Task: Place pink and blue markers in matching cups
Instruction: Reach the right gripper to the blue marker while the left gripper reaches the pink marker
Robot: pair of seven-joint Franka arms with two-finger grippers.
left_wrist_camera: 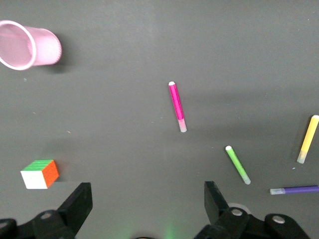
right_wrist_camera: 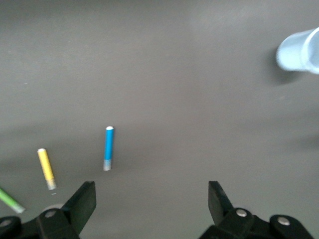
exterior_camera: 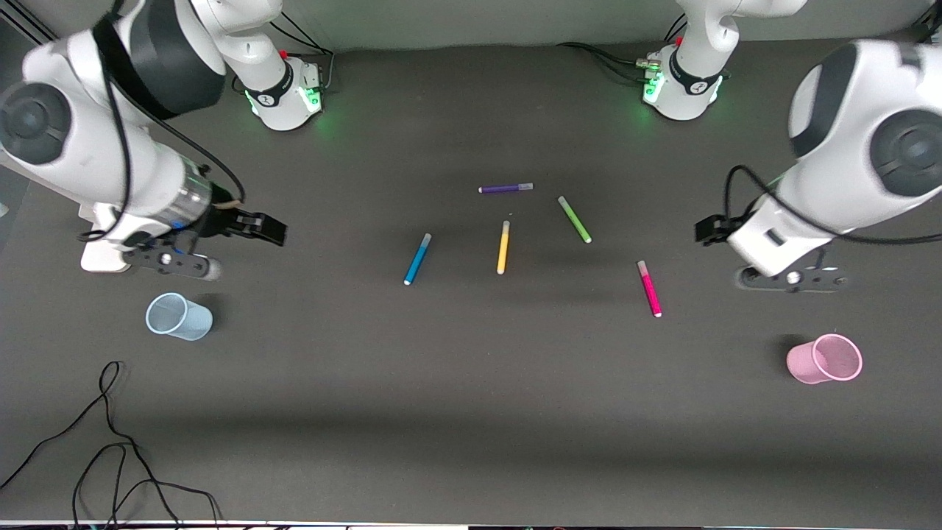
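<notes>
The pink marker [exterior_camera: 649, 288] lies flat near the left gripper [exterior_camera: 708, 230], its length running toward the front camera; the blue marker [exterior_camera: 417, 259] lies farther from the right gripper [exterior_camera: 257, 227]. In both wrist views the jaws gape wide, empty

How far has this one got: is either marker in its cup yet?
Nothing is done. The pink marker and blue marker both lie flat on the table, and the pink cup and blue cup show nothing inside. The left gripper and right gripper hang open and hold nothing. Both picks and both placements remain.
</notes>
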